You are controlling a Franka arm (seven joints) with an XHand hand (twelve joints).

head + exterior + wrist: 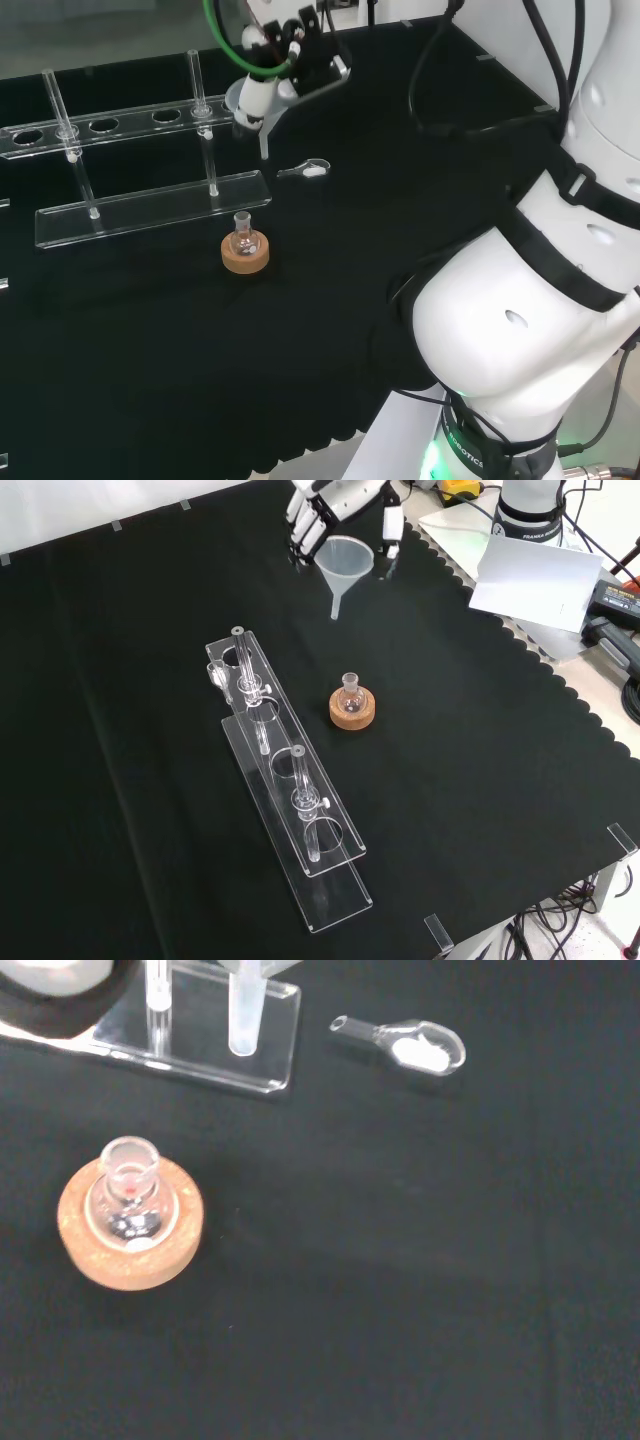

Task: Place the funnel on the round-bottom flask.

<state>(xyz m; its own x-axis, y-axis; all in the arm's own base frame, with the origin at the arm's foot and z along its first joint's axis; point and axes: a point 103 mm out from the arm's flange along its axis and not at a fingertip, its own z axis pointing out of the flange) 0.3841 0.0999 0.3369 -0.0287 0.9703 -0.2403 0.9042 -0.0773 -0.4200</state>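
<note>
You have the funnel (346, 560) gripped at its cone rim, the fingers of the hand (325, 508) curled round it, carried above the cloth with its stem pointing down, well apart from the round-bottom flask (350, 694), which sits upright in its cork ring (355, 712). Judged light, stiff and slippery, the funnel is best kept held at the rim, and the narrow glass neck it must enter looks fragile. The wrist view looks down into the flask mouth and shows a small glass scoop (405, 1043) lying beside the clear rack (215, 1055); the front view shows the held funnel most plainly.
</note>
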